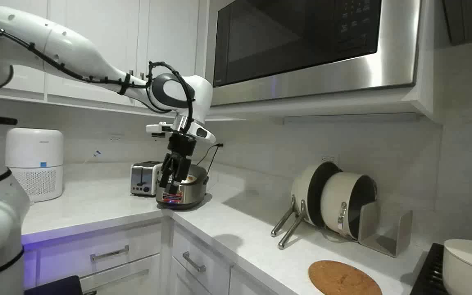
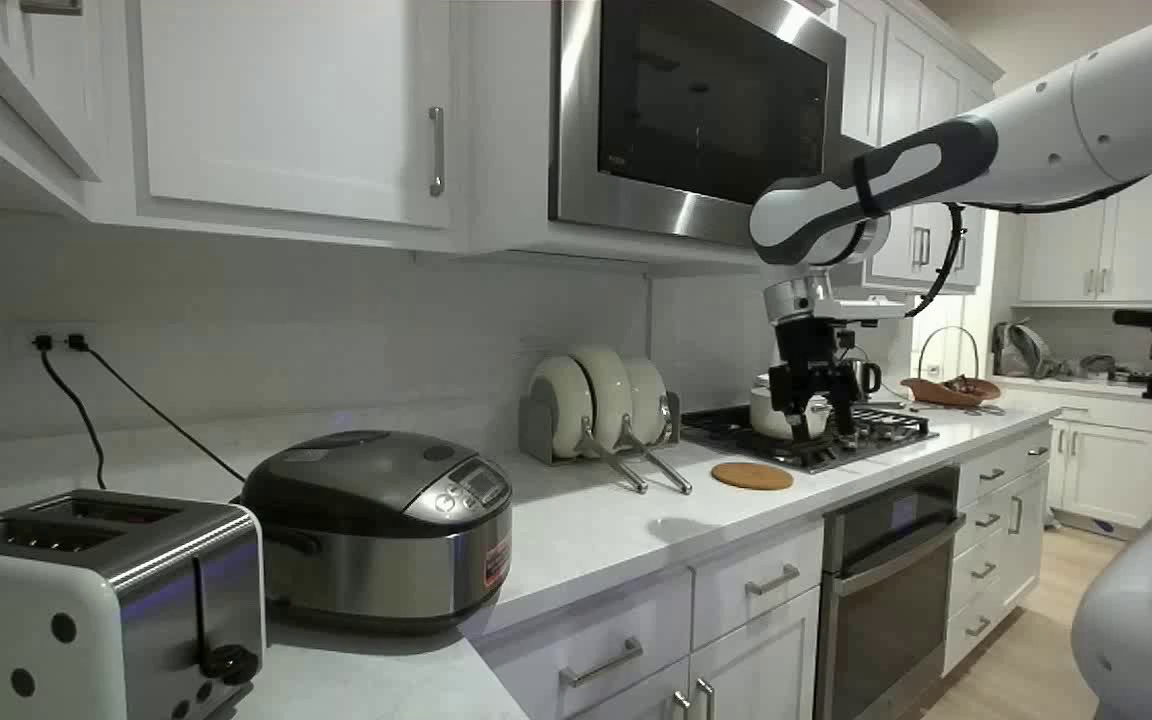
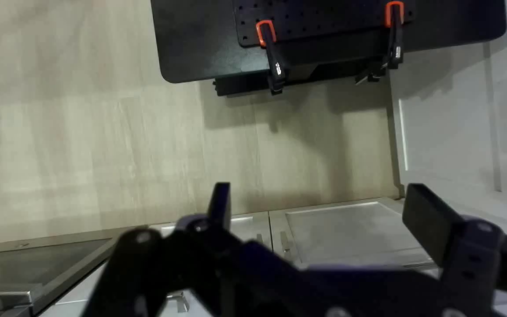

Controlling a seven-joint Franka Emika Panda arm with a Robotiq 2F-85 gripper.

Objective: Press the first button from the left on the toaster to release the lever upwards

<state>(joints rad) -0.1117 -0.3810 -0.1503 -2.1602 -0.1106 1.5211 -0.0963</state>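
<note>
The silver toaster (image 1: 143, 178) with dark details stands on the counter in both exterior views; it also shows at the near left corner (image 2: 188, 610). Its black lever knob (image 2: 229, 663) sits low in the slot. Small dark buttons (image 1: 141, 189) lie in a row below the lever; single ones are hard to tell apart. My gripper (image 2: 820, 425) hangs pointing down in the air, well away from the toaster. In the wrist view the gripper (image 3: 317, 202) is open and empty, fingers wide apart. The toaster is out of the wrist view.
A rice cooker (image 2: 376, 570) stands right beside the toaster. A white rounded appliance (image 1: 34, 164), racked pans (image 1: 342, 200), a cork mat (image 1: 344, 278) and a white pot (image 1: 471, 262) are on the counter and stove. Floor (image 3: 148, 145), cabinet doors and a black clamped table (image 3: 209, 44) show below the wrist.
</note>
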